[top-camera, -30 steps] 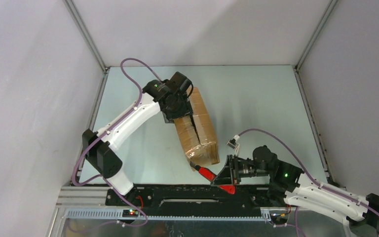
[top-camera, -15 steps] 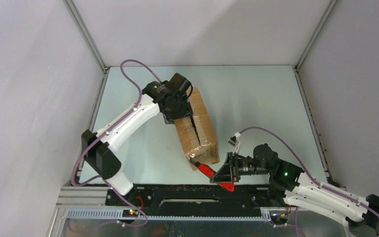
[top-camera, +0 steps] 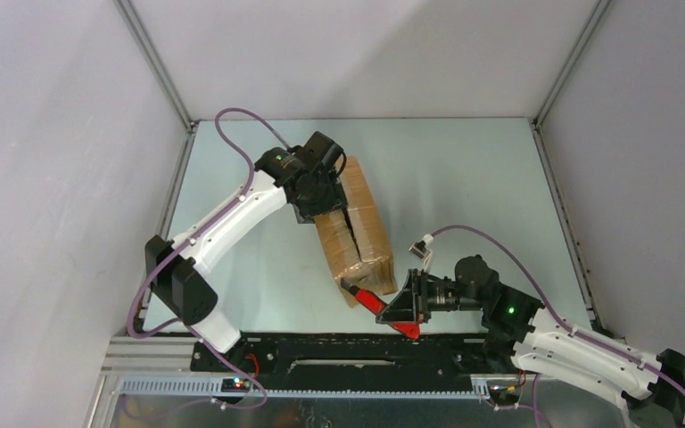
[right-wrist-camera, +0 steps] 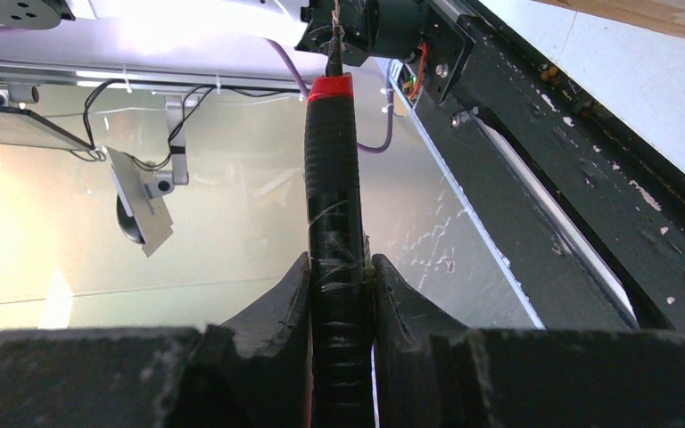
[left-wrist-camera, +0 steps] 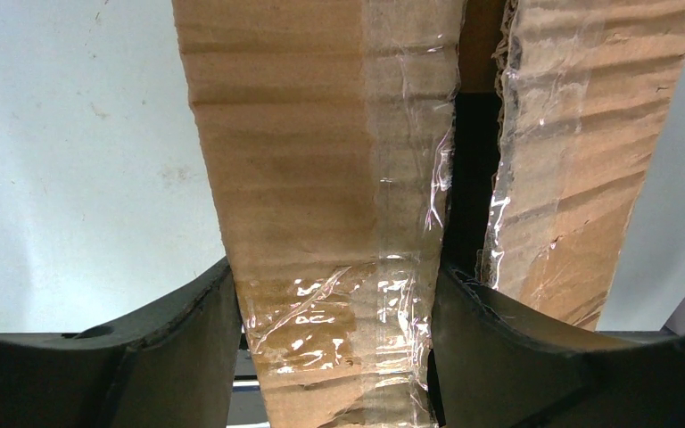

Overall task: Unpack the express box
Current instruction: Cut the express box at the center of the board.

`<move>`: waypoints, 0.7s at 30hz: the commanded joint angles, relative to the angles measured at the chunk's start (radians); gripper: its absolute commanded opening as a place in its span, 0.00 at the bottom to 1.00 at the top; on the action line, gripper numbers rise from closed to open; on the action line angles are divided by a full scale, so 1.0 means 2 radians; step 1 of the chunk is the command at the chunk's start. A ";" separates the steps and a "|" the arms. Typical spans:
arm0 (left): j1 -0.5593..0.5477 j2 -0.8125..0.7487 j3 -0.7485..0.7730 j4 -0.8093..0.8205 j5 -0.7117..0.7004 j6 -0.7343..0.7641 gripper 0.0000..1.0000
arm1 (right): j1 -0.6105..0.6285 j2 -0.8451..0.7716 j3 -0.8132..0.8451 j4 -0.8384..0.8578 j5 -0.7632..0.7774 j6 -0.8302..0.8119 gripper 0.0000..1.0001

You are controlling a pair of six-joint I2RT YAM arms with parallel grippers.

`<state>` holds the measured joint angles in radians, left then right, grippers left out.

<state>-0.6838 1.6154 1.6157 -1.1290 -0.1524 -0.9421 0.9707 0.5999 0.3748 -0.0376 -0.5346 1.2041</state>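
Plainly the box [top-camera: 361,230] is held up off the table [top-camera: 464,178], its far end caught between the fingers of the left gripper [left-wrist-camera: 334,276] and its near end just ahead of the right gripper [right-wrist-camera: 339,267]. The left gripper stands wide, one finger against the outer wall and the other at the slit [left-wrist-camera: 468,169] along the top, so it pinches one half of the lid. The right gripper is nearly closed, clamped on the black handle of a cutter [right-wrist-camera: 332,160] with a red collar. Seen from above, the tool's tip points at the near corner of the box.

The cardboard looks light and fairly stiff, though it will likely dent under a hard squeeze, and the flaps should bend easily at their folds. The clear tape [left-wrist-camera: 401,294] is glossy and probably slippery, so bare cardboard on the long walls, or a flap edge beside the slit, seems the better hold.

Inside the slit all is dark, and whatever is packed there cannot be seen. Whether the inner finger reaches into the slit or only rests at its end is hard to tell. The blade is too small to make out, and whether it touches the box is unclear.
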 commanded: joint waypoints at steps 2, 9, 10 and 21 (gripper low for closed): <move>0.001 -0.021 -0.010 0.018 0.018 -0.004 0.00 | -0.004 -0.011 0.023 0.043 0.006 -0.001 0.00; 0.000 -0.020 -0.014 0.018 0.026 -0.009 0.00 | -0.004 -0.010 0.023 0.053 0.007 -0.002 0.00; 0.001 -0.021 -0.016 0.020 0.030 -0.009 0.00 | -0.004 -0.009 0.023 0.055 0.006 -0.002 0.00; 0.001 -0.028 -0.037 0.026 0.059 -0.035 0.00 | -0.009 0.006 0.017 0.070 0.023 -0.015 0.00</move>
<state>-0.6819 1.5951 1.5803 -1.1038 -0.1364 -0.9451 0.9665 0.6086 0.3748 -0.0246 -0.5373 1.1961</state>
